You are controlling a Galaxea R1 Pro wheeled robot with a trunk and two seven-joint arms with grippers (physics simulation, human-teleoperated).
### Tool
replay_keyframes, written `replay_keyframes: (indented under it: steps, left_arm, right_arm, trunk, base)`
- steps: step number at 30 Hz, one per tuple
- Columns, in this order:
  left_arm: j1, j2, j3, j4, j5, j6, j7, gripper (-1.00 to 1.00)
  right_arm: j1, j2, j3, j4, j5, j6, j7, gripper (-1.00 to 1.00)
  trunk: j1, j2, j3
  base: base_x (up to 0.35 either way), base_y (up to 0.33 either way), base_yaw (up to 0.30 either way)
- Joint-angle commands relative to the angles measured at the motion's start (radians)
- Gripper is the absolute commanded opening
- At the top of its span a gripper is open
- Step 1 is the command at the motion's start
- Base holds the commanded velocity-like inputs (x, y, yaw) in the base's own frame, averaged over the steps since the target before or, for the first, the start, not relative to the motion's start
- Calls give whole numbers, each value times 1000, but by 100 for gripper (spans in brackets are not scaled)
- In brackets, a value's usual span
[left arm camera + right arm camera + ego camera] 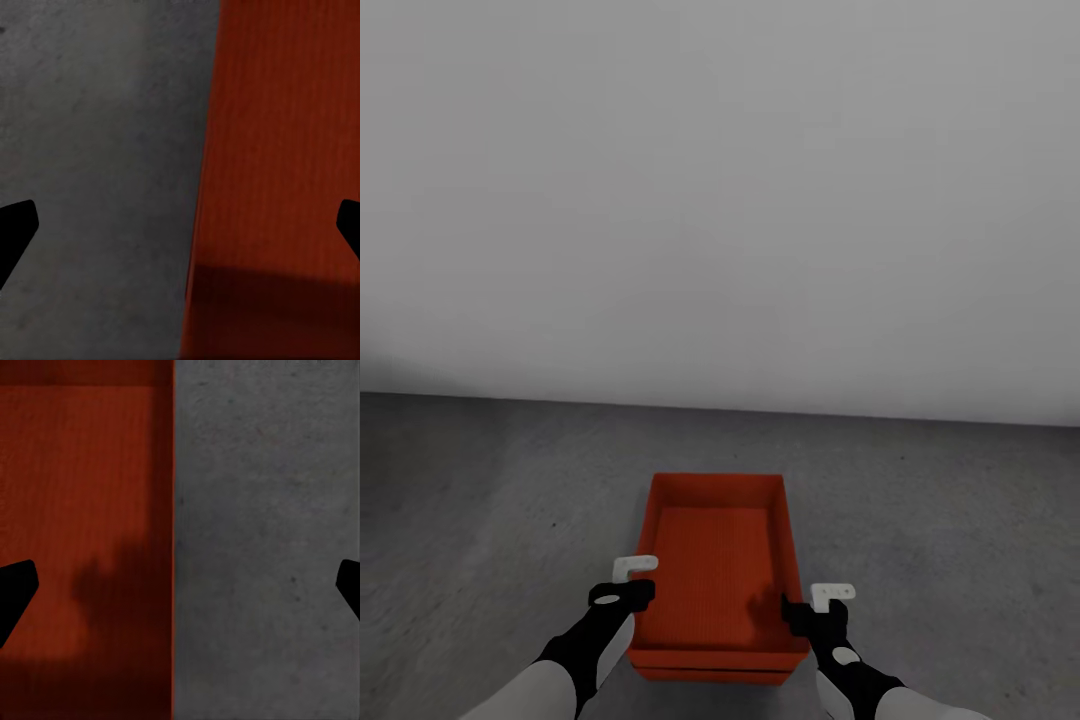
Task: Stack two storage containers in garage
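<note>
Garage floor (480,500) carries the storage container (720,540), long axis toward 12 o'clock. I see my left pincer (628,580) and right pincer (822,605) wide open, each straddling 1 side wall, gripping nothing.

Three cameras, all trained on one corner of the garage.
Head camera looks forward and down past both arms at the orange container (720,560), grey floor (480,480) and white wall (720,180); each wrist camera stares straight down, close in, straddling a container wall (202,180) (172,540), sharing tray and concrete with the head view.
</note>
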Motion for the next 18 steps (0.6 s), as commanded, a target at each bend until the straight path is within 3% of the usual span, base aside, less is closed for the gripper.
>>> replay_keyframes:
  steps: [1, 18]
  left_arm:
    - [0, 1, -8, -2, 10, 5, 7, 100]
    - [0, 3, -5, -3, 10, 4, 7, 100]
  right_arm:
    - [-1, 0, 9, 1, -7, -3, -4, 100]
    - [-1, 0, 9, 1, -7, -3, -4, 100]
  trunk:
    - [-4, 7, 2]
    - [-69, 126, 56]
  base:
    - [0, 0, 0]
    - [0, 0, 0]
